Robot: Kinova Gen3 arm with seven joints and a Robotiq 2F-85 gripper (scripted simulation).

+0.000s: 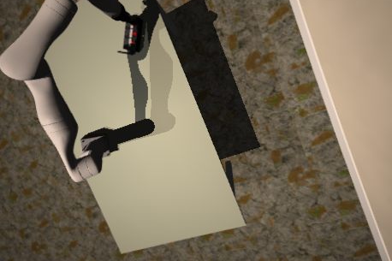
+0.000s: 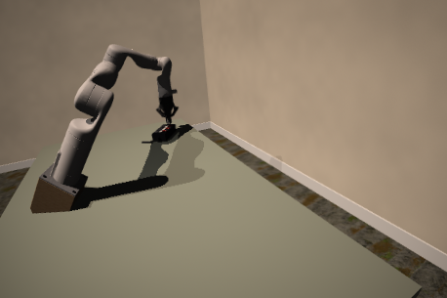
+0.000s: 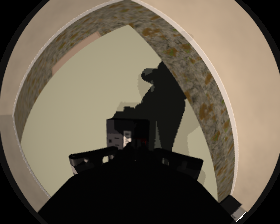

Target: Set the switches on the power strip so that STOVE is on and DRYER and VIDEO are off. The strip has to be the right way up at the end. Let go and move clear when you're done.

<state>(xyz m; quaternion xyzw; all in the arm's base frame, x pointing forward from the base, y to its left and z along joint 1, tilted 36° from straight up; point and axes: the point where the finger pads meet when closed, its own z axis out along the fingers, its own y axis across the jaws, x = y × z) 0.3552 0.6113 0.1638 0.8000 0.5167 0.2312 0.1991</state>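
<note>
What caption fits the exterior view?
Arm poises shut gripper over the power strip at the table's far corner.

Matt pale-olive table, smooth matt grey arm, dark plastic-looking power strip, wood-brown pedestal, rough mottled floor.

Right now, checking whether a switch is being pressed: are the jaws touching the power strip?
Cannot tell. The exterior view puts the shut gripper just above the power strip, with no plain gap or contact.
</note>
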